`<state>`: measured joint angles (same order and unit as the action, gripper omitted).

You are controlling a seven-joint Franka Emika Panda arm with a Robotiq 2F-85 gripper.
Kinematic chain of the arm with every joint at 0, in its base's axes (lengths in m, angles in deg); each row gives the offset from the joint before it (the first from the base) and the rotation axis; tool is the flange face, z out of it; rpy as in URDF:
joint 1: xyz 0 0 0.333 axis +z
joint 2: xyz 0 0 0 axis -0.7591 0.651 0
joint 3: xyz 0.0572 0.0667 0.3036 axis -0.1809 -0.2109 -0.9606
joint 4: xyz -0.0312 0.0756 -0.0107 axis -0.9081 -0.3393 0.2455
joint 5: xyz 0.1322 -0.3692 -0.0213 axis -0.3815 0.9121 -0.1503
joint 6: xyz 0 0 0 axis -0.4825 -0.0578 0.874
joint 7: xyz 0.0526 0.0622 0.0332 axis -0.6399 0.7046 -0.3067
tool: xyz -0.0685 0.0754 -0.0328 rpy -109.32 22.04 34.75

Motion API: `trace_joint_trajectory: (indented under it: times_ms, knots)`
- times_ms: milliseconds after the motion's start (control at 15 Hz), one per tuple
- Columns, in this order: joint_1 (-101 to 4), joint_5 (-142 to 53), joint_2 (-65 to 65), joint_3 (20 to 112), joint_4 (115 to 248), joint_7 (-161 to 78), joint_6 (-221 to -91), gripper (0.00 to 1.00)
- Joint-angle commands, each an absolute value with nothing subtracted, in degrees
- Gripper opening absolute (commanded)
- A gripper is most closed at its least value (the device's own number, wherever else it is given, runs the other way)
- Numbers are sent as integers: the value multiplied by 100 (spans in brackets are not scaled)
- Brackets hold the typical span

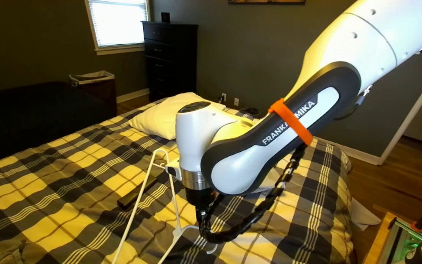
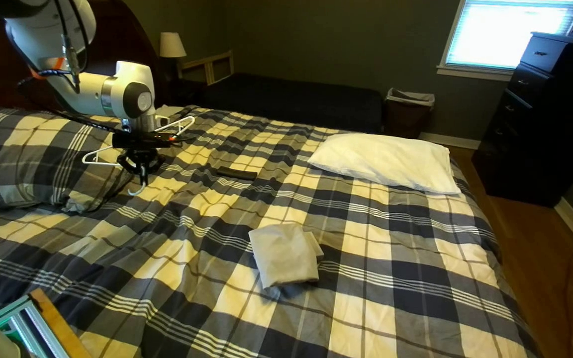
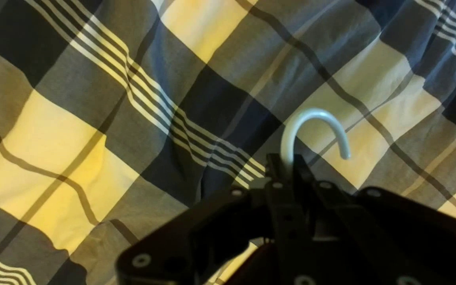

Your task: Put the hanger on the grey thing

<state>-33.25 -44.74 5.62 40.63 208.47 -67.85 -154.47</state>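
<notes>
At pincer, hanger crosswise, hook downward

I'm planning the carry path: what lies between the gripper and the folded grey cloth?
Only plaid bedspread shows between the gripper and grey cloth in an exterior view; the dark flat object lies off that line.

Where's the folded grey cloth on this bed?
In an exterior view, the folded grey cloth lies on the plaid bedspread below the picture's centre, nearer the camera than the white pillow and to the right of the robot's gripper.
</notes>
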Motion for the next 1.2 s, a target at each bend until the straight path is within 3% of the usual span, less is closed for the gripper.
trace_joint_trajectory:
  times_ms: [0, 533, 800, 867, 1000, 1067, 1133]
  knots:
    - [-3297, -4502, 501, 4090, 20892, -6772, -15442, 2]
    - [-4882, -7381, -472, 3964, 22951, -8011, -17129, 2]
    - [-6544, -9231, -416, 3078, 23581, -9529, -17742, 2]
    - [-5503, -8678, -322, 3870, 23261, -9040, -17492, 8]
    - [-5931, -9167, -346, 3757, 23433, -9570, -17547, 8]
    - [-6007, -9212, -350, 3748, 23442, -9629, -17541, 2]
    - [-6128, -9530, -318, 3757, 23292, -9788, -17390, 2]
